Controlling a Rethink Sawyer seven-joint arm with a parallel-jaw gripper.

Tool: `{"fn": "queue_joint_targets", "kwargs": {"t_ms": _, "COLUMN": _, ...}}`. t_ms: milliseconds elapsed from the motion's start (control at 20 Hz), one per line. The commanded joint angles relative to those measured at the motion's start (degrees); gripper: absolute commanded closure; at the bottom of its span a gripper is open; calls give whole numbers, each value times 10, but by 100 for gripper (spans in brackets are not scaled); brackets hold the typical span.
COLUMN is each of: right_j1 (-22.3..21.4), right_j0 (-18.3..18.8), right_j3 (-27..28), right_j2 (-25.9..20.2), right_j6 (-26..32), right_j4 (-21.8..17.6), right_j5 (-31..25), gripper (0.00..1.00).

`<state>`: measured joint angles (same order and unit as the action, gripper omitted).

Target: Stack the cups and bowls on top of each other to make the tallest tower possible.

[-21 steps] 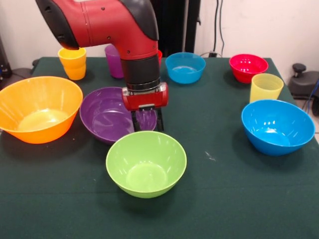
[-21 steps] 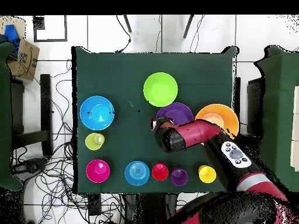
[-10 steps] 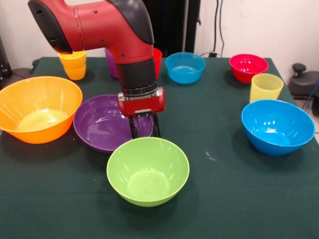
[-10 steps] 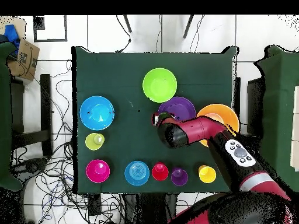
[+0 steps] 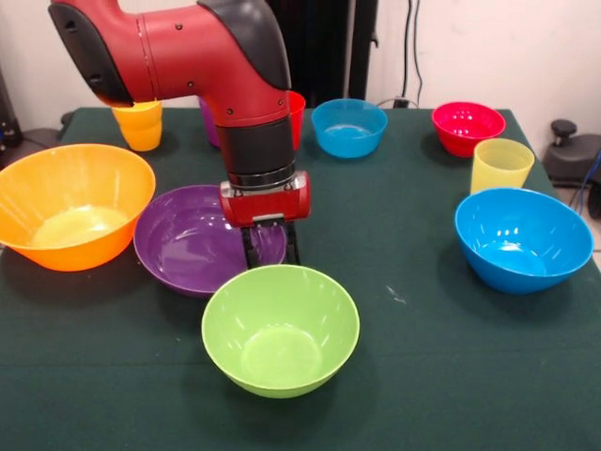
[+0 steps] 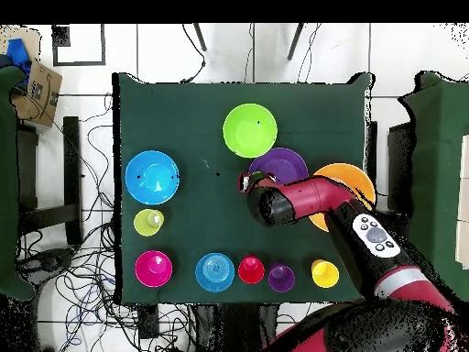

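Note:
My gripper (image 5: 270,249) (image 6: 245,181) stands open, low over the right rim of the purple bowl (image 5: 183,244) (image 6: 286,165), one finger inside it and one outside. The green bowl (image 5: 280,329) (image 6: 249,129) sits just in front, touching the purple one. An orange bowl (image 5: 70,202) lies at the left and a blue bowl (image 5: 523,235) at the right. Along the far edge stand an orange-yellow cup (image 5: 141,127), a red cup (image 5: 296,113), a small blue bowl (image 5: 348,127) and a red-pink bowl (image 5: 468,125). A pale yellow cup (image 5: 500,164) stands near the blue bowl. Nothing is stacked.
My arm (image 5: 197,47) hides most of the purple cup (image 6: 281,277) from the front. Cables and a cardboard box (image 6: 37,87) lie on the floor beside the table (image 6: 201,101).
The gripper has moved toward the near edge, taking the purple bowl along. The green bowl has been shoved nearer the front of the table.

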<state>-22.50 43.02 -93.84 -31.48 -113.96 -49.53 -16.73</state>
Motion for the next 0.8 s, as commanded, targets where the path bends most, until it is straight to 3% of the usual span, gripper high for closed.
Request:
{"fn": "queue_joint_targets", "kwargs": {"t_ms": 50, "right_j1": 29, "right_j0": -38, "right_j3": 39, "right_j2": 0, "right_j6": 152, "right_j4": -59, "right_j5": -81, "gripper": 100}}
{"fn": "queue_joint_targets", "kwargs": {"t_ms": 800, "right_j1": -6, "right_j0": -74, "right_j3": 10, "right_j2": 36, "right_j6": 100, "right_j4": -61, "right_j5": -76, "gripper": 100}}
